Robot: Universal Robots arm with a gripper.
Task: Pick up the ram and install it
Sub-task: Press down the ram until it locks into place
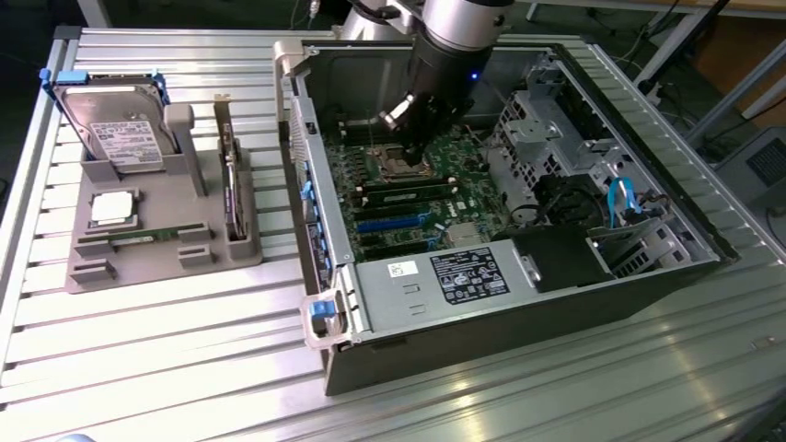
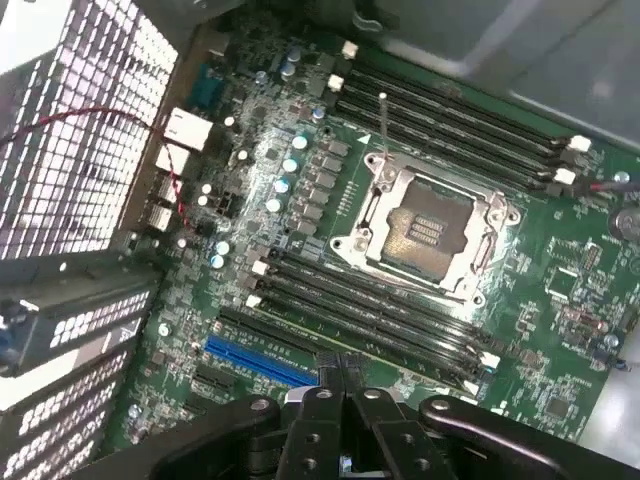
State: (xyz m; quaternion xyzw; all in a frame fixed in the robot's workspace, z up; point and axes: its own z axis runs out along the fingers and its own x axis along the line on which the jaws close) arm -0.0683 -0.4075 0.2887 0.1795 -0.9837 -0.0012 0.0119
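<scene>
Gripper (image 2: pixel 345 385), black metal jaws together, sits over the green motherboard (image 2: pixel 300 180); ram stick (image 1: pixel 410 196) seated in grey holder.

No wording can be read anywhere. The black label (image 1: pixel 468 273) on the power supply box (image 1: pixel 430 295) at the near end of the computer case carries fine white print and small marks, too small to make out. A white sticker (image 1: pixel 402 270) beside it and the white label (image 1: pixel 125 144) on the hard drive (image 1: pixel 113 129), at the exterior view's left, bear illegible print too.
</scene>
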